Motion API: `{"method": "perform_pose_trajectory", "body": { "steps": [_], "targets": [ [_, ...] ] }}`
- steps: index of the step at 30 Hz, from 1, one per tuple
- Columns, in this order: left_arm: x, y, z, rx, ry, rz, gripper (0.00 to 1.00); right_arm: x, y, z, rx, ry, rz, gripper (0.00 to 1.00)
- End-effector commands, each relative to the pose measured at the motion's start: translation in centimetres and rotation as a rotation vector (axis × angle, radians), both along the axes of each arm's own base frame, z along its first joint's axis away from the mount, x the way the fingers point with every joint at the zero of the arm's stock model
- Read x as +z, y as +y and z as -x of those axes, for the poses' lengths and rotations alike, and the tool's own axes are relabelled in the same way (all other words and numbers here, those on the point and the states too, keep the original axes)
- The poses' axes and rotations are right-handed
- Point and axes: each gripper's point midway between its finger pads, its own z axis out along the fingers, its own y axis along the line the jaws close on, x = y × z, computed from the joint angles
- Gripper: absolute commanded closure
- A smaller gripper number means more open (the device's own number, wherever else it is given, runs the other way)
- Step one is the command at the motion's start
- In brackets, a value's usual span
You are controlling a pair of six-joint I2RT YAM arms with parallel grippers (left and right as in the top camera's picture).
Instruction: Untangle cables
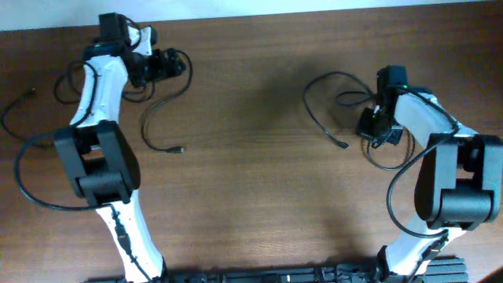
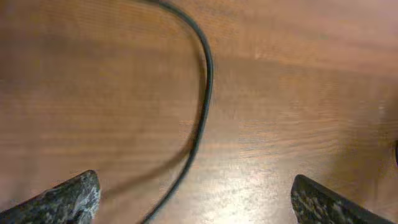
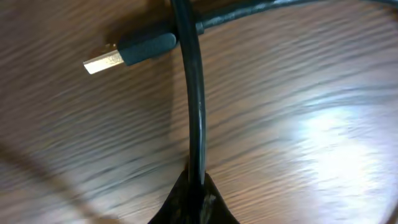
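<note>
One thin black cable [image 1: 314, 110] lies in a loose loop on the right side of the tabletop [image 1: 251, 181], and its small plug end [image 1: 343, 145] is just left of the right fingers [image 1: 376, 124]. The right wrist view shows those fingers pinched shut on a strand of this cable. The strand runs away from them and crosses another strand that ends in a metal-tipped plug [image 3: 121, 55] lying flat on the wood. On the left side a second cable [image 1: 149, 118] curves from beside the left fingers [image 1: 161, 67] toward the near edge and ends in a plug [image 1: 180, 149]. The left wrist view shows these fingers spread wide apart, with that cable on the wood between them and touching neither. A third thin cable [image 1: 16, 102] lies at the far left edge.
</note>
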Motion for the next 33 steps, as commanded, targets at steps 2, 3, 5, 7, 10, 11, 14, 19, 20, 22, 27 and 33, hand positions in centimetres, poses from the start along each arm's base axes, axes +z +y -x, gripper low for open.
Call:
{"method": "perform_pose_trajectory", "body": {
  "steps": [2, 3, 5, 7, 10, 11, 14, 19, 20, 22, 27, 33],
  "targets": [
    [4.9, 1.9, -0.6, 0.145, -0.015, -0.063, 0.01, -0.3, 4.8, 0.2, 0.121, -0.002, -0.196, 0.96],
    [6.7, 1.9, -0.5, 0.146, -0.033, -0.064, 0.01, -0.1, 5.6, 0.0, 0.129, -0.013, -0.235, 0.96],
    [10.4, 2.1, 0.1, 0.154, -0.07, -0.078, 0.01, 0.9, 7.2, -0.8, 0.156, -0.064, -0.304, 0.96],
    [13.3, 3.8, 1.3, 0.213, -0.088, -0.168, 0.01, 2.2, 8.3, -1.7, 0.178, -0.119, -0.353, 0.96],
    [17.1, 7.6, 4.5, 0.41, -0.082, -0.341, 0.01, 4.9, 9.7, -2.4, 0.254, -0.211, -0.421, 0.96],
    [17.7, 7.4, 5.1, 0.424, -0.077, -0.327, 0.01, 5.8, 10.4, -2.4, 0.302, -0.24, -0.456, 0.96],
    [18.1, 3.7, 6.3, 0.321, -0.04, -0.144, 0.01, 8.5, 12.7, -2.2, 0.427, -0.317, -0.576, 0.96],
    [16.2, -1.8, 8.5, 0.184, 0.092, 0.025, 0.01, 8.8, 15.9, -1.5, 0.526, -0.314, -0.593, 0.96],
    [15.9, -2.3, 8.6, 0.171, 0.102, 0.024, 0.01, 8.6, 16.4, -1.4, 0.543, -0.309, -0.582, 0.96],
    [15.2, -3.9, 9.0, 0.136, 0.122, 0.018, 0.01, 7.8, 18.0, -0.6, 0.668, -0.297, -0.498, 0.96],
    [13.8, -5.9, 9.4, 0.096, 0.135, -0.06, 0.01, 4.9, 19.2, 0.4, 0.789, -0.214, -0.22, 0.92],
    [13.9, -6.8, 9.4, 0.078, 0.127, -0.066, 0.01, 4.4, 21.5, 1.4, 0.834, -0.194, -0.231, 0.41]
  ]
}}
